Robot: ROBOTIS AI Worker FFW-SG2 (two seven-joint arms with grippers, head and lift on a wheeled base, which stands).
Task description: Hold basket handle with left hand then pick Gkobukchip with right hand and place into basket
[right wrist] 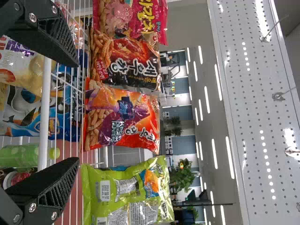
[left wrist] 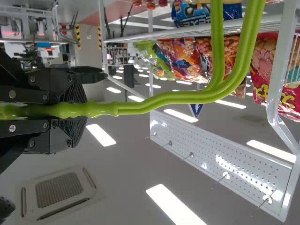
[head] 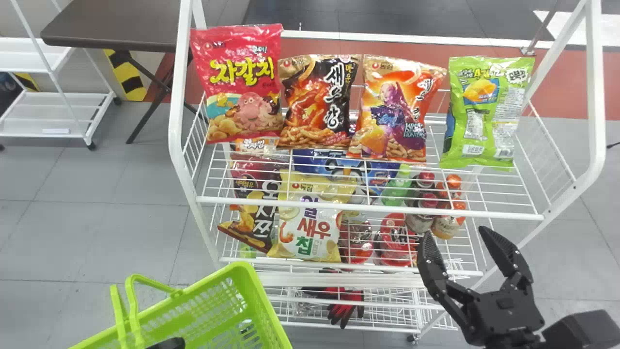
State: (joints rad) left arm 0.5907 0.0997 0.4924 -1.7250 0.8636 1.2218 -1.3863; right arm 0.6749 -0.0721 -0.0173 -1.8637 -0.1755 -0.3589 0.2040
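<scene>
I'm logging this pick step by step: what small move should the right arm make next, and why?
Probably a slight shift of the right gripper toward the robot's right, with its jaws left open. The opening seems lined up with the orange bag, while the green Gkobukchip bag lies off to that side, roughly in line with one jaw.

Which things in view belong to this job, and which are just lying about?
Part of the job:
basket
handle
left pincer, on the handle
right pincer, open and empty
green bag, apparently the Gkobukchip

Just lying about:
red bag
black bag
orange bag
yellow bag
bottles
table
</scene>
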